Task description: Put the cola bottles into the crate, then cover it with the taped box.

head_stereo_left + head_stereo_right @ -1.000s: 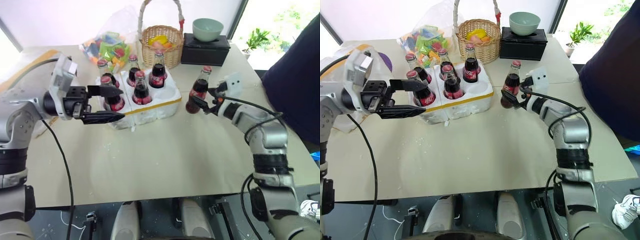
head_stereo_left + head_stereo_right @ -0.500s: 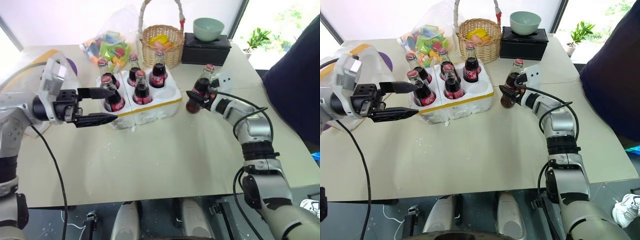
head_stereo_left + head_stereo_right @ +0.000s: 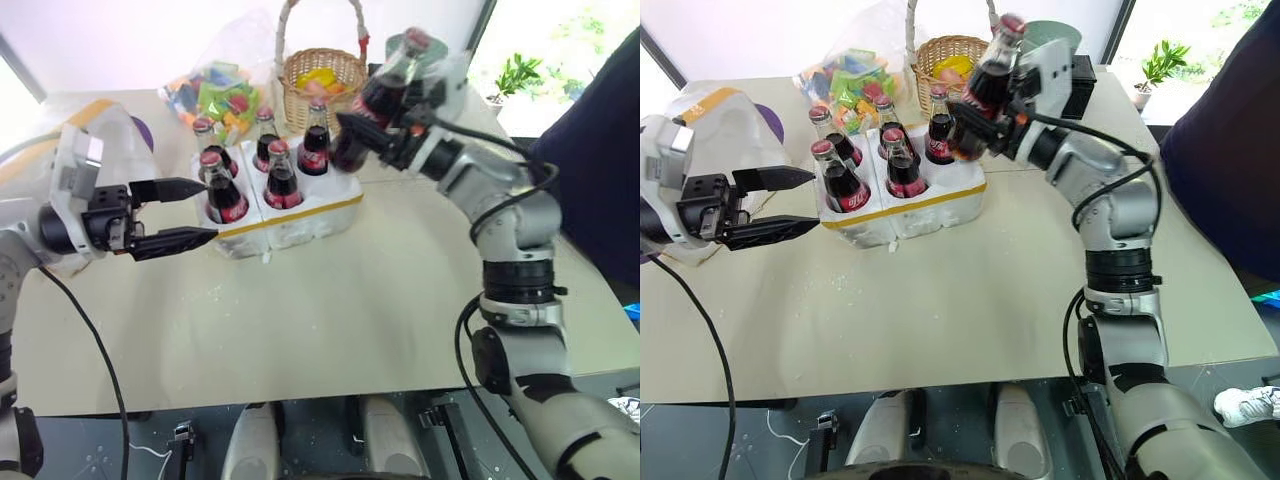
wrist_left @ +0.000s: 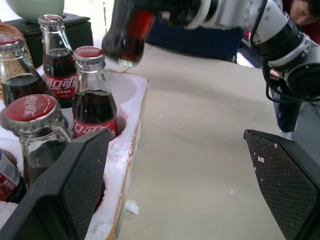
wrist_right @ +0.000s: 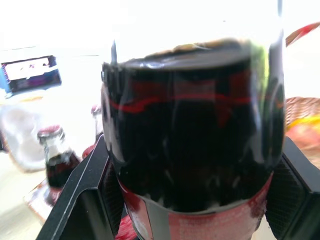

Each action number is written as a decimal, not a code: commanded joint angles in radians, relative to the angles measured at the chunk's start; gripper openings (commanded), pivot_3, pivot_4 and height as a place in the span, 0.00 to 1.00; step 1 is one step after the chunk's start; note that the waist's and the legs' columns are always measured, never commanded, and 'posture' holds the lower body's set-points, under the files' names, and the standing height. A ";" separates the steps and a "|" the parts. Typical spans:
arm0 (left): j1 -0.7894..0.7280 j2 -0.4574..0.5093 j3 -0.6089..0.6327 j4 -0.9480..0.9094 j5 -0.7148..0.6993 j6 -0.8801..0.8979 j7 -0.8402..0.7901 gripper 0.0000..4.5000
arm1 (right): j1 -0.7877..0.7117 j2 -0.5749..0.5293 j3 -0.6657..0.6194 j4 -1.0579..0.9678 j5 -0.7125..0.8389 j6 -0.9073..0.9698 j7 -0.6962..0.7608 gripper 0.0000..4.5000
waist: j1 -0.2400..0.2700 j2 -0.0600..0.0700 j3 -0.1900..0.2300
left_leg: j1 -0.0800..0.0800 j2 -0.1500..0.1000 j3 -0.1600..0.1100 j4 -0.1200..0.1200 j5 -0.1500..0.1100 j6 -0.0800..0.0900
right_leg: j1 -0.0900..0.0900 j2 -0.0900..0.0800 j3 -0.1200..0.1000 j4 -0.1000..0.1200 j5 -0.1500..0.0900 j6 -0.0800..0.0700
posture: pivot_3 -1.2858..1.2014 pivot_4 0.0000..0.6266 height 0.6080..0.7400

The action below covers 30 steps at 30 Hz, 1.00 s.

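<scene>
Cola bottles are seen in two places: five stand upright in the wells of the crate (image 3: 300,215), a low white styrofoam tray with a yellow tape band, and a sixth bottle (image 3: 378,95) is held tilted in the air by the right gripper (image 3: 385,120), above the tray's far right corner. That bottle is clamped between the black fingers (image 5: 85,195) around its lower body, its red cap pointing up and away from the robot. One well at the tray's near right corner is left unfilled. The left gripper (image 3: 180,215) is held level beside the tray's left end, its two fingers spread wide with nothing between them; the nearest standing bottle (image 3: 221,190) is just past its tips. Behind the tray, a wicker basket (image 3: 322,85), a bag of coloured items (image 3: 215,95) and a pale green bowl (image 3: 1045,35) on a black box (image 3: 1080,85) are set on the table (image 3: 330,320).
</scene>
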 commanded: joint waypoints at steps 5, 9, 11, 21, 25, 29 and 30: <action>0.018 0.017 0.052 -0.042 -0.030 0.002 0.021 1.00 | -0.049 0.046 0.107 0.158 -0.147 -0.155 -0.004 0.63 | -0.003 0.000 0.000 | 0.000 0.000 0.000 0.000 0.000 0.000 | 0.000 0.000 0.000 0.000 0.000 0.000 | 0.52 0.24 1.00; 0.032 0.022 0.065 -0.054 -0.043 0.009 0.036 1.00 | -0.077 0.043 0.176 0.317 -0.262 -0.203 -0.022 0.63 | -0.004 -0.001 0.000 | 0.000 0.000 0.000 0.000 0.000 0.000 | 0.000 0.000 0.000 0.000 0.000 0.000 | 0.52 0.24 1.00; 0.037 0.025 0.071 -0.056 -0.043 0.010 0.038 1.00 | -0.085 0.044 0.185 0.363 -0.286 -0.214 -0.015 0.74 | -0.007 -0.001 -0.001 | 0.001 0.000 0.000 0.000 0.000 0.000 | 0.001 0.000 0.000 0.000 0.000 0.000 | 0.52 0.24 1.00; 0.189 0.217 0.255 0.098 0.082 -0.037 -0.043 1.00 | 0.004 -0.097 0.042 -0.046 -0.072 0.093 0.131 0.99 | 0.000 -0.001 -0.001 | 0.001 0.000 0.000 -0.001 0.000 0.000 | 0.001 0.000 0.000 -0.001 0.000 0.000 | 0.52 0.24 1.00; 0.242 0.356 0.334 0.316 0.201 -0.128 -0.125 1.00 | 0.027 -0.224 -0.084 -0.244 0.081 0.286 0.149 0.99 | 0.000 -0.001 -0.001 | -0.001 0.000 0.001 -0.001 0.000 0.000 | -0.002 -0.001 -0.001 -0.001 0.000 -0.001 | 0.52 0.24 1.00; 0.228 0.500 0.303 0.621 0.329 -0.298 -0.207 1.00 | 0.060 -0.355 -0.166 -0.353 0.190 0.413 0.179 0.99 | 0.000 -0.001 -0.001 | 0.000 0.000 0.002 -0.003 0.000 0.000 | -0.003 -0.001 -0.001 -0.002 -0.003 -0.005 | 0.52 0.24 1.00; 0.205 0.533 0.268 0.701 0.356 -0.343 -0.218 1.00 | 0.070 -0.387 -0.173 -0.372 0.203 0.423 0.192 0.99 | -0.001 -0.001 -0.001 | 0.000 0.000 0.003 -0.003 0.000 0.000 | -0.003 -0.002 -0.001 -0.002 -0.003 -0.005 | 0.52 0.24 1.00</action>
